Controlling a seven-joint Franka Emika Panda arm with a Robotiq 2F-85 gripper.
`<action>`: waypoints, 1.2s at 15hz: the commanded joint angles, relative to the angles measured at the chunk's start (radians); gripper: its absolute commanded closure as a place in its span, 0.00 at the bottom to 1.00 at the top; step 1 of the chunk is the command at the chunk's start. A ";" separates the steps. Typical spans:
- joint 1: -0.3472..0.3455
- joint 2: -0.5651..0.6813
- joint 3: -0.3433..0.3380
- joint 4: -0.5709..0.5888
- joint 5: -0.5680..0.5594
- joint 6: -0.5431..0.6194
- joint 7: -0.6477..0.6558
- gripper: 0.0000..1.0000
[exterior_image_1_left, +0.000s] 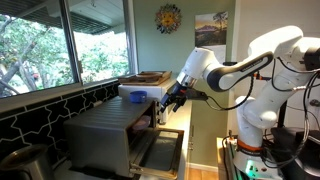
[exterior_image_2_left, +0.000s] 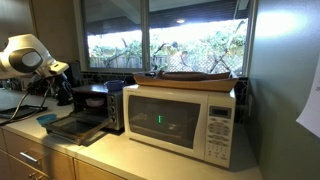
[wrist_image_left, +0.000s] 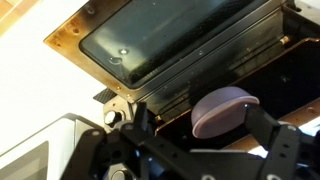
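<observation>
well, my gripper stands with its jaws as wide as they go, and nothing is clamped between them. in the wrist view my dark fingers come in from 6 o'clock, one at either side. a round mauve bowl sits in the gap between them, at about 4 o'clock from the middle of that view. i cannot tell whether either pad touches it. the bowl lies at the dark mouth of the toaster oven. the oven's glass door, framed in brass, is dropped open and fills the view from 10 to 1 o'clock. a white appliance corner shows at 8 o'clock.

in an exterior view my gripper hangs at 9 o'clock of the toaster oven, just beside it, above the counter. the open door juts out at 7 o'clock of the oven. the microwave stands at the oven's 3 o'clock, touching or nearly so, with a wooden tray on top. in an exterior view my gripper points down and away from the arm.
</observation>
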 joint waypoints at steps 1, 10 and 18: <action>-0.013 -0.121 0.008 -0.016 0.027 -0.078 -0.113 0.00; -0.001 -0.238 0.002 0.025 0.077 -0.184 -0.394 0.00; -0.043 -0.244 0.029 0.036 0.108 -0.150 -0.424 0.00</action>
